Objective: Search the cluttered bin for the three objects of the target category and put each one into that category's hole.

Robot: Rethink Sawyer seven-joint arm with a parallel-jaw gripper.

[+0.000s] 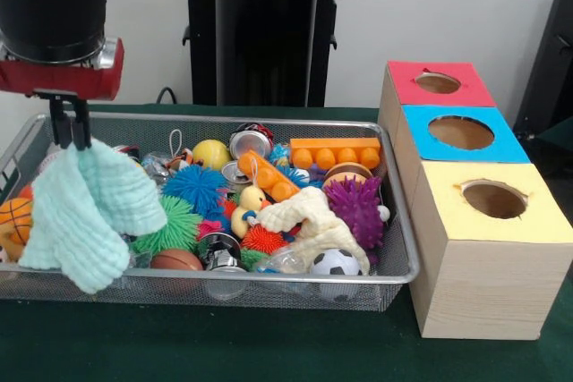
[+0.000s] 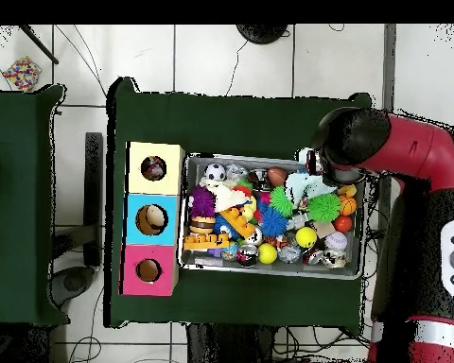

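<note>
My gripper (image 1: 72, 142) hangs over the left end of the wire mesh bin (image 1: 224, 120), shut on the top corner of a mint green cloth (image 1: 85, 216). The cloth dangles free, and its lower edge reaches down to the bin's front rim. A cream cloth (image 1: 309, 221) lies crumpled among the toys toward the bin's right side. To the right stands a wooden box with a red hole (image 1: 438, 83), a blue hole (image 1: 461, 132) and a yellow hole (image 1: 493, 199). In the overhead view the arm (image 2: 363, 142) covers the gripper, and a bit of the mint cloth (image 2: 311, 186) shows below it.
The bin is packed with toys: a purple spiky ball (image 1: 355, 210), a soccer ball (image 1: 335, 263), an orange block (image 1: 336, 151), a blue spiky ball (image 1: 195, 187), a green spiky ball (image 1: 170, 225), a rubber duck (image 1: 248, 212), cans and small balls. A basketball (image 1: 13, 216) sits at the far left.
</note>
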